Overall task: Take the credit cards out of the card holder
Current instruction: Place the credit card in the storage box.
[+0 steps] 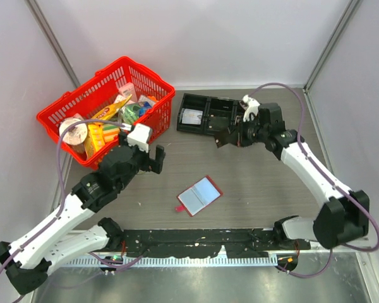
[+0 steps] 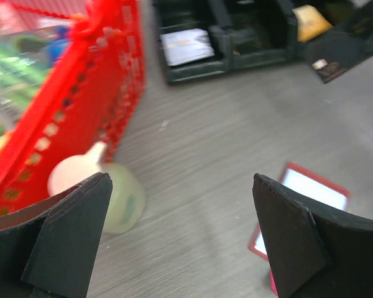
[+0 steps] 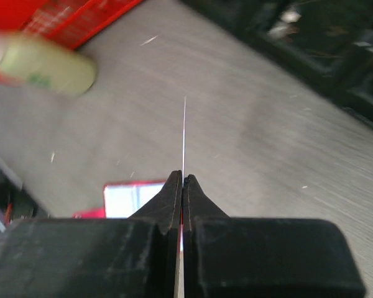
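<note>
The card holder [image 1: 199,196], a dark red wallet, lies open on the table with its pale blue-grey sleeves up. It also shows in the left wrist view [image 2: 311,189] and the right wrist view [image 3: 127,198]. My right gripper [image 1: 231,135] is shut on a dark credit card [image 1: 221,141] and holds it in the air beside the black tray. The card is edge-on in the right wrist view [image 3: 184,136], between the shut gripper [image 3: 183,177]. It shows flat in the left wrist view [image 2: 336,59]. My left gripper [image 1: 155,158] is open and empty, left of the wallet [image 2: 183,230].
A black three-compartment tray [image 1: 205,129] stands at the back, with a pale card [image 1: 191,116] in its left compartment and a tan-yellow wad [image 2: 311,22] further right. A red basket [image 1: 150,72] of groceries stands at the back left. A pale green bottle [image 2: 121,198] stands beside it.
</note>
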`<action>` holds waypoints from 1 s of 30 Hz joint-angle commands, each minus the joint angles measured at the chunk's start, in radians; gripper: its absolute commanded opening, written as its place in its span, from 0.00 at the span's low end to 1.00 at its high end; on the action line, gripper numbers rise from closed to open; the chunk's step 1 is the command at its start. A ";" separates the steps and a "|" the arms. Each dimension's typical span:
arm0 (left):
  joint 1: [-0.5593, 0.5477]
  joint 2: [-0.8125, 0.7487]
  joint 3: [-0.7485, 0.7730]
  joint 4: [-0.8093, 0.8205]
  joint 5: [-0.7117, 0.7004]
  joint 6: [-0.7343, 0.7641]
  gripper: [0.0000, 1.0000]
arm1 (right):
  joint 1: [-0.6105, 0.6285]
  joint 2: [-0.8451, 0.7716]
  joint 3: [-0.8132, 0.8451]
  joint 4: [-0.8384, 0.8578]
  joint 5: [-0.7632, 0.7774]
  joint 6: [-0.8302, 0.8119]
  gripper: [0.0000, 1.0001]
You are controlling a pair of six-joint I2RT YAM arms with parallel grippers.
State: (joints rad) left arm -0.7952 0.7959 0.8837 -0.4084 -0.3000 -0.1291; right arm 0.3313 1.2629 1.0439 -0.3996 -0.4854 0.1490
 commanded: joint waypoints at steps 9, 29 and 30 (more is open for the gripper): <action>0.019 -0.185 -0.164 0.264 -0.464 0.025 1.00 | -0.067 0.490 0.402 0.180 0.349 0.320 0.01; 0.027 -0.228 -0.198 0.319 -0.461 0.052 1.00 | -0.043 0.756 0.622 0.078 0.429 0.380 0.43; 0.028 -0.225 -0.196 0.316 -0.455 0.049 1.00 | -0.043 0.742 0.608 0.061 0.451 0.373 0.50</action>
State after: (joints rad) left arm -0.7738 0.5594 0.6815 -0.1455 -0.7723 -0.0734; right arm 0.2867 2.1029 1.6325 -0.2863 -0.1238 0.5583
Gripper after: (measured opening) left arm 0.994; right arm 0.413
